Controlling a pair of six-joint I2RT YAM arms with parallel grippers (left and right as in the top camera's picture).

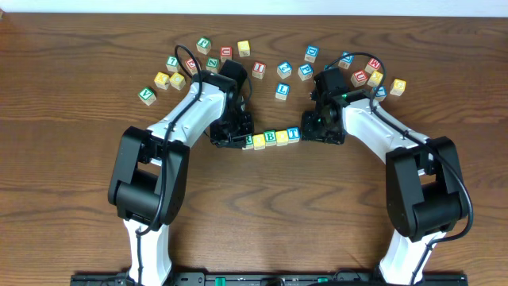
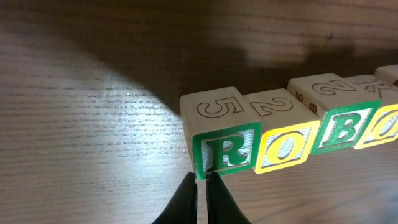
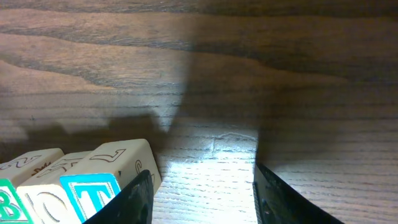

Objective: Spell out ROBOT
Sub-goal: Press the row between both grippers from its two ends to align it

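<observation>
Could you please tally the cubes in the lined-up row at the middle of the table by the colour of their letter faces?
Green: 2 (R cube, B cube)
Yellow: 2 (first O cube, second O cube)
Blue: 1 (T cube)
Total: 5
</observation>
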